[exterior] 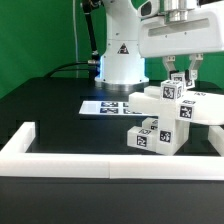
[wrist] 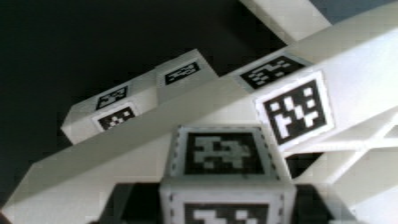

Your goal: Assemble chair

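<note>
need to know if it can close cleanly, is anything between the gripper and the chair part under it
Nothing visible: the gripper sits directly over the chair, its fingers straddling the topmost tagged block. Whether they touch it cannot be told.

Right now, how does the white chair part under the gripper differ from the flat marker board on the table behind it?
The chair part is a blocky stack rising off the table; the marker board lies thin and flat. The chair part sits directly below the gripper, near the white barrier wall; the marker board lies farther back, by the robot's base, with nothing over it. Both are white and carry black-and-white square tags.
</note>
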`<state>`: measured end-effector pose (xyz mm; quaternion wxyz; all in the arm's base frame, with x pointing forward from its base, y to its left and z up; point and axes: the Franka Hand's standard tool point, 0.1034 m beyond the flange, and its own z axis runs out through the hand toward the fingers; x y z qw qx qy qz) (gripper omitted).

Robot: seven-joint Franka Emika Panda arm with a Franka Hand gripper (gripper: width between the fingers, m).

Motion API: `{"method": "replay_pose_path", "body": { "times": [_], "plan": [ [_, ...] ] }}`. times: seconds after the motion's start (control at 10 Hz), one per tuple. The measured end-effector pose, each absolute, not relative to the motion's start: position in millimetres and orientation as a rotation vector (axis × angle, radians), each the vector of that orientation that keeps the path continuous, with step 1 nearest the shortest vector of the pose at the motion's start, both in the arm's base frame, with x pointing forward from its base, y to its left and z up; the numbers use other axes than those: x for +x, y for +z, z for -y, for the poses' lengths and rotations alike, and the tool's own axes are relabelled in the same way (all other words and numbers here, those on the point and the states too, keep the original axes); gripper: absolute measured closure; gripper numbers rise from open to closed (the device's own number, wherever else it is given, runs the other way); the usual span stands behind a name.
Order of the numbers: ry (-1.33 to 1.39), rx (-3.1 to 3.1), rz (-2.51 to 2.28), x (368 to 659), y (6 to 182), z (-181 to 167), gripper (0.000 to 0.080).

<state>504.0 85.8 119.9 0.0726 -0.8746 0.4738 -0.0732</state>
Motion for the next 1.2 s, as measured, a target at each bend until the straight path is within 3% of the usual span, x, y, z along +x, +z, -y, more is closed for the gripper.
{"method": "replay_pose_path", "body": {
  "times": [0.3, 0.5, 0.6, 0.7, 1.2],
  "plan": [
    [-0.205, -2.513, -1.590, 503.9, 119.8, -87.7, 0.0512],
    [-0.209, -2.555, -1.528, 503.6, 119.5, -88.2, 0.0226],
    [-0.208, -2.604, -1.457, 504.0, 120.5, -92.6, 0.0226],
    [-0.235, -2.742, -1.215, 504.9, 122.3, -96.6, 0.0166],
    [-0.299, -3.032, -0.324, 503.4, 121.6, -103.5, 0.0151]
  ]
}}
